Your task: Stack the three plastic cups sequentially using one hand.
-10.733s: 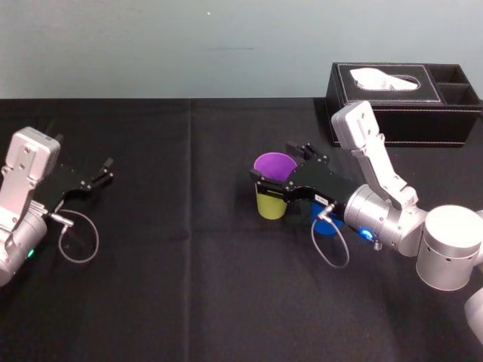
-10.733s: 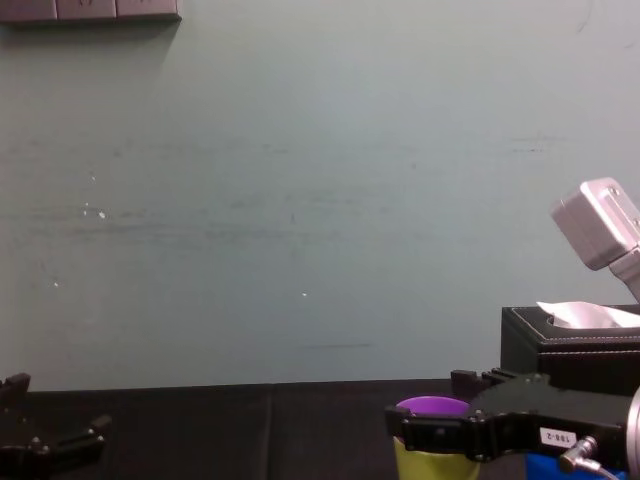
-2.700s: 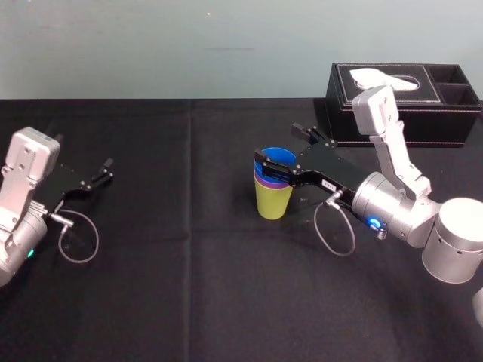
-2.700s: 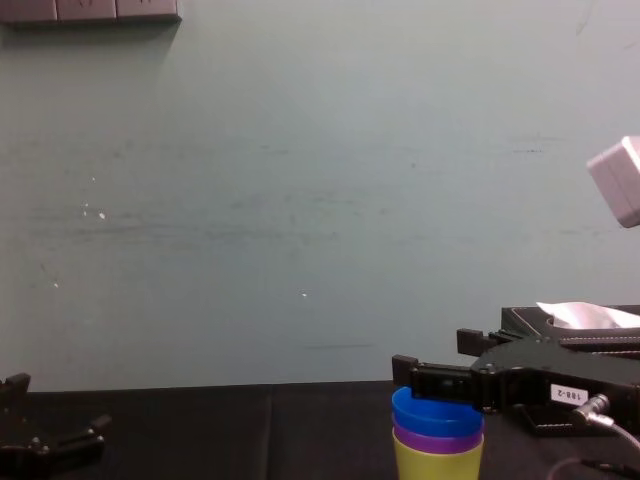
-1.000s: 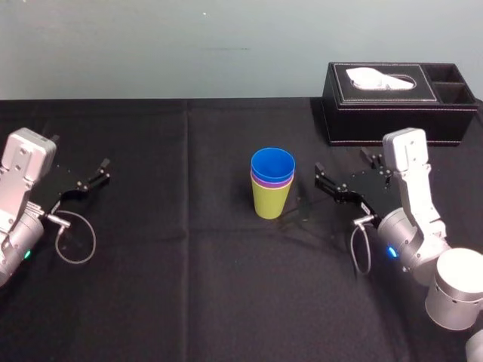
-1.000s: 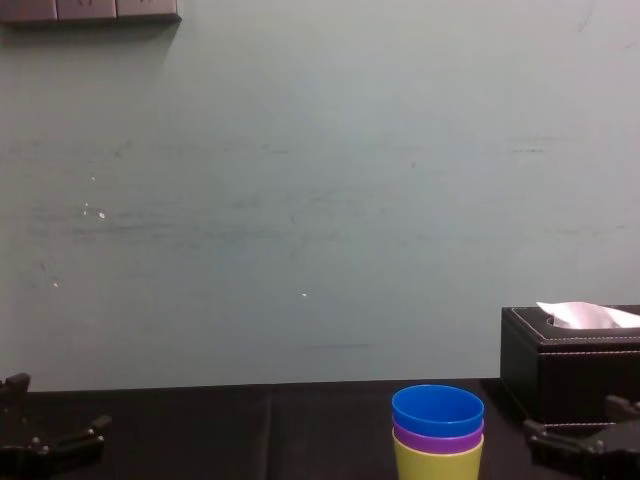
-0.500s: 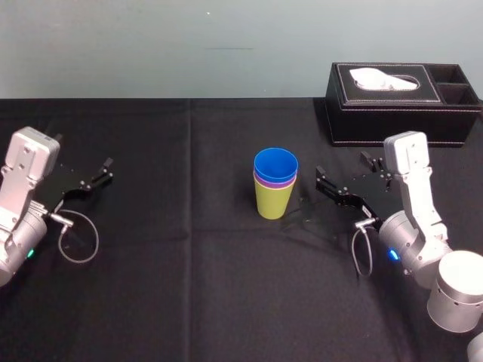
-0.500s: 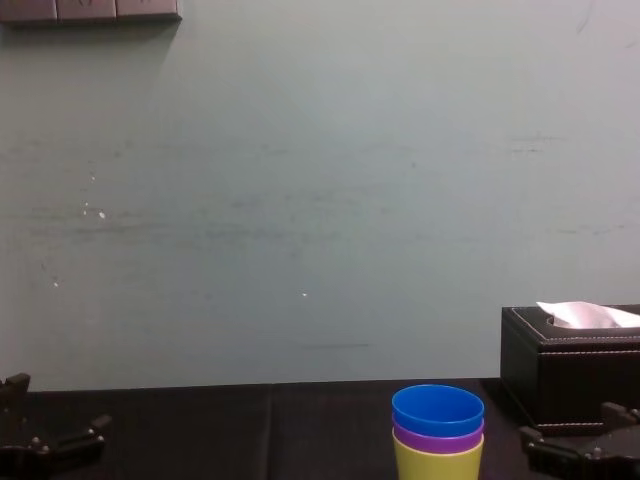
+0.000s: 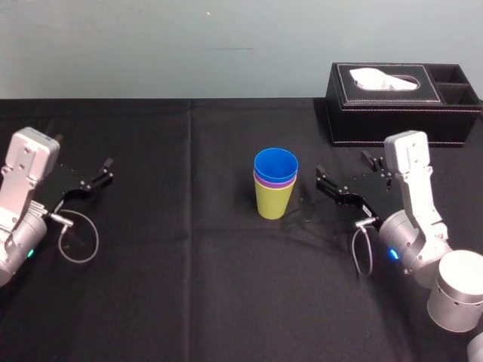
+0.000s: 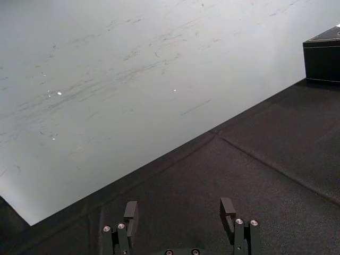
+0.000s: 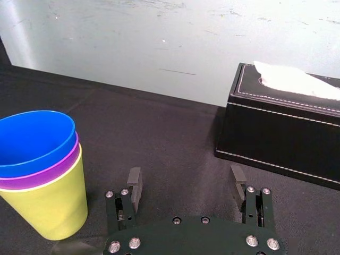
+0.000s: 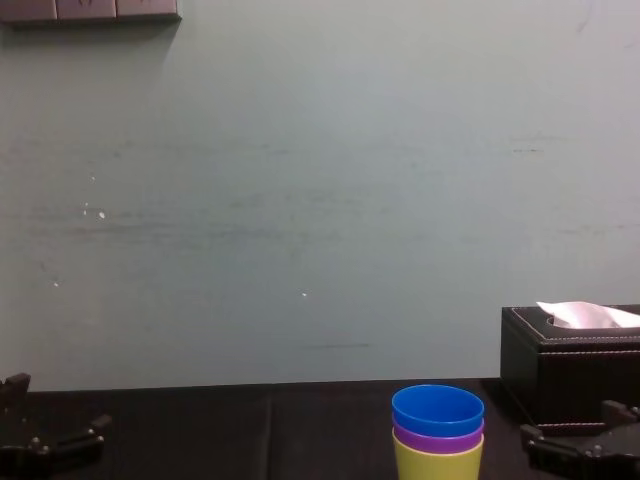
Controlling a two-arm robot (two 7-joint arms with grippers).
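Standing upright near the middle of the black table (image 9: pixel 189 264), the yellow-green cup (image 9: pixel 272 204) holds the purple cup (image 9: pixel 275 182), which holds the blue cup (image 9: pixel 275 162). Your right gripper (image 11: pixel 186 183) sits low just beside the stack, not touching it, fingers spread wide and holding nothing. The black tissue box (image 9: pixel 400 102), with white tissue poking out, stands behind it. Your left gripper (image 10: pixel 179 208) rests parked far left, equally wide and holding nothing, with open cloth around it.

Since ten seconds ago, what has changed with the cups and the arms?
The blue cup, then on the table beside the pair, now sits nested atop the purple cup in the yellow-green cup. The right gripper let go and drew back to the robot's right, fingers open and empty. The left gripper stays parked open at the left; the tissue box has not moved.
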